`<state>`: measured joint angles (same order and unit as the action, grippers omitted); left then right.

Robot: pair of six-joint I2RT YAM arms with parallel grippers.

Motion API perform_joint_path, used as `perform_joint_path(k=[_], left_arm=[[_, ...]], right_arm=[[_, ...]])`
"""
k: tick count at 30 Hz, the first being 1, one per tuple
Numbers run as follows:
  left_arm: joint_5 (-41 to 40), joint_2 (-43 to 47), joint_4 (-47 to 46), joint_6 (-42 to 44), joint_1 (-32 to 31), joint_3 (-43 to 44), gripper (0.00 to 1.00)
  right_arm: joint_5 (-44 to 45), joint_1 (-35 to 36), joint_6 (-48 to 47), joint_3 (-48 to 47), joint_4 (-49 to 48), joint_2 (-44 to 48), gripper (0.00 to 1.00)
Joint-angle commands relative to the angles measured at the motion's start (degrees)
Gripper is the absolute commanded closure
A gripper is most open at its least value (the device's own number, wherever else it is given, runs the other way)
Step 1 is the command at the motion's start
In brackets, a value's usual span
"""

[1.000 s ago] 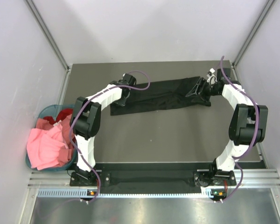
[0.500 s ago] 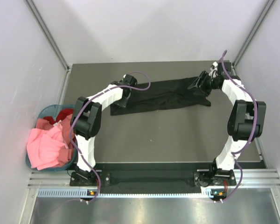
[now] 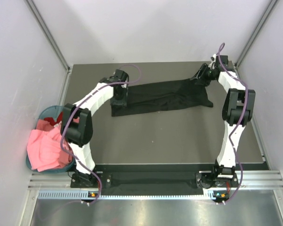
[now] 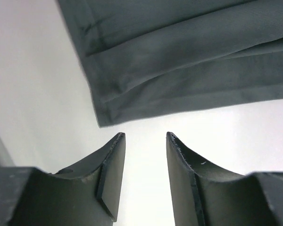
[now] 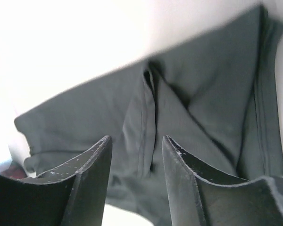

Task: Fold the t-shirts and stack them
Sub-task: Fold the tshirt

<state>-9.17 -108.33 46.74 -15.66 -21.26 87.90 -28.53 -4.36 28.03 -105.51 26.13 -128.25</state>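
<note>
The black shirt (image 3: 160,96) lies folded in a long strip across the far side of the table (image 3: 170,136). The left end effector (image 4: 145,136) and right end effector (image 5: 134,139) are both released, near its ends.

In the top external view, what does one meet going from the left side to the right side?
Teal basket → left end effector → right end effector. The black t-shirt overlaps both in this view, so it is left out.
</note>
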Motion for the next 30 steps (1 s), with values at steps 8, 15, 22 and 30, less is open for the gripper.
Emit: perform_joint_path(k=[8,15,22,30], left_arm=[[12.7,7.5,0.1,-7.0,6.9,-5.9,0.57],[14.3,9.5,-0.1,-8.1,8.8,-7.9,0.57],[17.2,10.8,-0.9,-9.4,11.1,-10.0,0.58],[19.1,11.2,-0.7,-10.4,12.6,-10.9,0.58]], right_arm=[[2.7,2.9,-0.3,-13.0,-5.6,-8.5,0.55],[6.0,3.7,-1.8,-16.2,-3.4,-11.3,0.55],[7.3,3.7,-3.2,-16.6,-2.8,-12.1,0.57],[8.3,3.9,-3.2,-17.4,-2.8,-13.8,0.61]])
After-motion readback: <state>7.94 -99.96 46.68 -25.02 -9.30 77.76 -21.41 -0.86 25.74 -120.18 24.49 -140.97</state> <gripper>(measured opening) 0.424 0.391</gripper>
